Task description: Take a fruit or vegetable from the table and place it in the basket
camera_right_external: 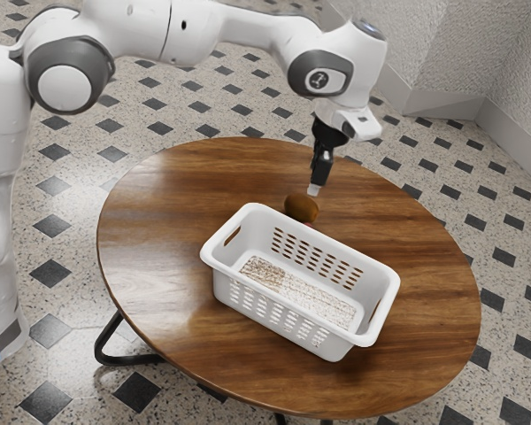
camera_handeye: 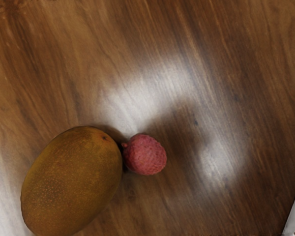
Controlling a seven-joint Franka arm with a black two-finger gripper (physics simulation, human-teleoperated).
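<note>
Exterior view, and one round wooden table (camera_right_external: pixel 150 208) is seen, with one white plastic basket (camera_right_external: pixel 283 320) set upright on top of it! Over the table one white robot arm (camera_right_external: pixel 332 66) is stretched in from the exterior view's left, and from its end one black gripper (camera_right_external: pixel 314 188) is pointed downward, its tip held just above the fruit. How far the gripper is opened cannot be told from this side; neither fruit is seen gripped.

Two fruits are counted, both rested on the wood, both outside the basket. One is a large brownish-orange mango (camera_right_external: pixel 301 208), placed near the basket's long side, the side turned away from the exterior camera. The other is a small pink lychee (camera_handeye: pixel 145 155), bumpy-skinned, and in the wrist view it is found right beside one end of the mango; whether the two are touching is hard to judge in the shadow between them. In the exterior view a sliver of pink is caught between mango and basket rim, probably that same lychee, mostly hidden there.
</note>
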